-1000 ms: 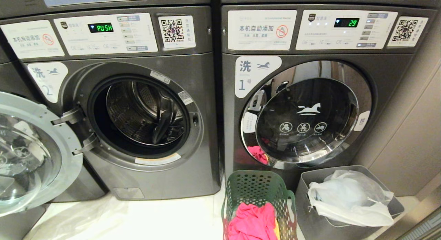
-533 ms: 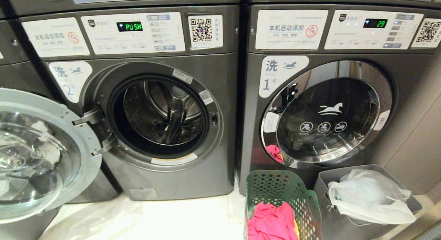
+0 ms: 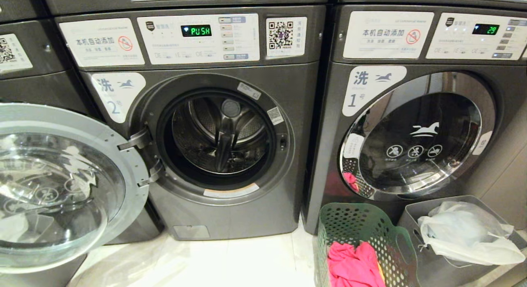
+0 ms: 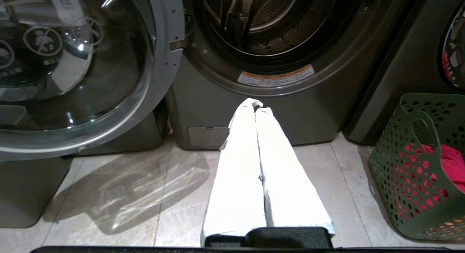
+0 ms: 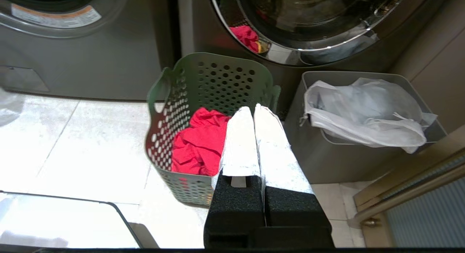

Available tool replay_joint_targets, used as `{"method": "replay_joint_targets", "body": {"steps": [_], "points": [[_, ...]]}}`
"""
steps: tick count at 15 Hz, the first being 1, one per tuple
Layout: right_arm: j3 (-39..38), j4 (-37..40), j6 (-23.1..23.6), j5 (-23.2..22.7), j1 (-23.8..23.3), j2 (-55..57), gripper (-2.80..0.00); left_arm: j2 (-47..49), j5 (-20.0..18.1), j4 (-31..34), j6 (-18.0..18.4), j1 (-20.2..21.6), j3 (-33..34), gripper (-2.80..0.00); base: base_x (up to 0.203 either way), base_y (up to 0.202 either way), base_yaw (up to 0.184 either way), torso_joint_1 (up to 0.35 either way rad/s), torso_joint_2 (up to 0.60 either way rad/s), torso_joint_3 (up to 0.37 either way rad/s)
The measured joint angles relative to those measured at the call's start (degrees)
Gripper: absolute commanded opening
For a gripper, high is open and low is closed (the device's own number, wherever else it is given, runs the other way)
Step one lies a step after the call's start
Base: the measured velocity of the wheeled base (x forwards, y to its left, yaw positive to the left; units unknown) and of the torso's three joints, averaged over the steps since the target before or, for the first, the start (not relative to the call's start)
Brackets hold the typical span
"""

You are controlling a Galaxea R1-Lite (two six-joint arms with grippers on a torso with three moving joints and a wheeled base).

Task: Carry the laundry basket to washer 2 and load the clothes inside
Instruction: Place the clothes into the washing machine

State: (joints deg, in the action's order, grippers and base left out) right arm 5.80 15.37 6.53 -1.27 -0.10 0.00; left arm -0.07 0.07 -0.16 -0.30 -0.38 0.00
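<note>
The dark green perforated laundry basket stands on the floor in front of washer 1, at the lower right of the head view. A pink-red garment of the clothes lies inside it. Washer 2 is to its left with its round glass door swung open and its steel drum bare. My right gripper is shut and empty, above the basket's right side. My left gripper is shut and empty, low before washer 2's front panel. Neither arm shows in the head view.
A solid grey bin holding a white bag stands just right of the basket, against a beige wall. Washer 1's chrome-ringed door is closed. The open door juts out over the pale tile floor on the left.
The whole head view has slid rightward, so the camera has moved left along the washers. Washer 2 now sits near the middle. Basket, bin and door keep their places.
</note>
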Motion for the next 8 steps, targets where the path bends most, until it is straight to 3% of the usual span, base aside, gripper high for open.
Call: {"method": "replay_joint_targets", "body": {"steps": [8], "points": [[0.0, 0.0, 0.1, 0.0, 0.0, 0.0, -2.80, 0.0, 0.0, 0.0, 0.0, 0.0, 0.0, -2.80, 0.000, 0.191, -0.003, 0.004, 0.00, 0.002]]}}
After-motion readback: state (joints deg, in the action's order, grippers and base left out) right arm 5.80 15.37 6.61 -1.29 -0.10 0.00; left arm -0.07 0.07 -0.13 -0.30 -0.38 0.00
